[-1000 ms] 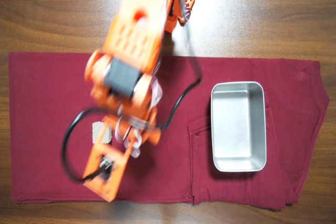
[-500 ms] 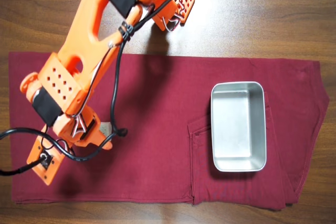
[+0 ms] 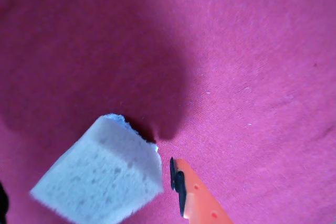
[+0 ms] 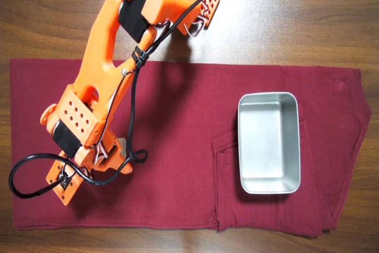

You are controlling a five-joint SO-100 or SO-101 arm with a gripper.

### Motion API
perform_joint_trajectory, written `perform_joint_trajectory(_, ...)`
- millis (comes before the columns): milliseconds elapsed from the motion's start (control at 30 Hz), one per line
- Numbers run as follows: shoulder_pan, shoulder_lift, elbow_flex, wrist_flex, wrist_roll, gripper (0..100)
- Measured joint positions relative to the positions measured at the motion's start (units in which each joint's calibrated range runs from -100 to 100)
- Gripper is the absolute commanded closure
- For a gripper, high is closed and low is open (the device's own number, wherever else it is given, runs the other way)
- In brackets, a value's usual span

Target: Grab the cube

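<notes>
In the overhead view the orange arm (image 4: pixel 100 93) reaches from its base at the top edge of the wooden bench (image 4: pixel 308 16) down toward the bottom-left corner, over a maroon cloth (image 4: pixel 177 146) that covers most of the bench. The wrist end sits low over the cloth near that corner and hides most of what is beneath it, so only a pale sliver of the cube shows from above. In the wrist view the cube (image 3: pixel 102 174) lies on the cloth at the lower left of the frame, pale grey, speckled, one top corner ragged. The gripper (image 3: pixel 89 192) stands spread: one orange finger with a dark pad (image 3: pixel 179 184) shows just right of the cube, with a narrow strip of cloth between them; the other jaw is only a dark sliver at the left frame edge. No contact is visible. Judgement: the cube seems bracketed but sits turned relative to the finger, so closing could catch it on a corner, rotate it, or squirt it out, foam being light and springy. The cloth is soft and rucks easily; a low descent could drag a fold under the finger and push the cube aside. The metal tray (image 4: pixel 269 143) rests well apart, toward the right edge, no hazard at present. A black cable (image 4: pixel 23 173) loops beside the wrist and could snag.
</notes>
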Motion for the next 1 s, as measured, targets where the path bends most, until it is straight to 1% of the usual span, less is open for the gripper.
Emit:
perform_joint_trajectory(67,0.0,0.6,0.0,-0.4,-0.2,69)
perform_joint_trajectory(167,0.0,1.0,0.0,-1.3,-0.6,90)
perform_joint_trajectory(233,-1.0,1.3,0.0,-1.5,-0.9,99)
perform_joint_trajectory(500,-1.1,0.3,2.1,-3.8,-0.2,100)
perform_joint_trajectory(600,-4.4,-8.7,2.4,-1.8,0.1,100)
perform_joint_trajectory(667,-11.9,-16.8,3.0,2.1,-0.5,100)
perform_joint_trajectory(767,-29.4,-26.3,3.5,7.0,-2.6,100)
perform_joint_trajectory(833,-41.9,-28.0,3.5,9.4,-4.4,100)
perform_joint_trajectory(1000,-71.0,-26.4,4.6,9.5,-9.5,100)
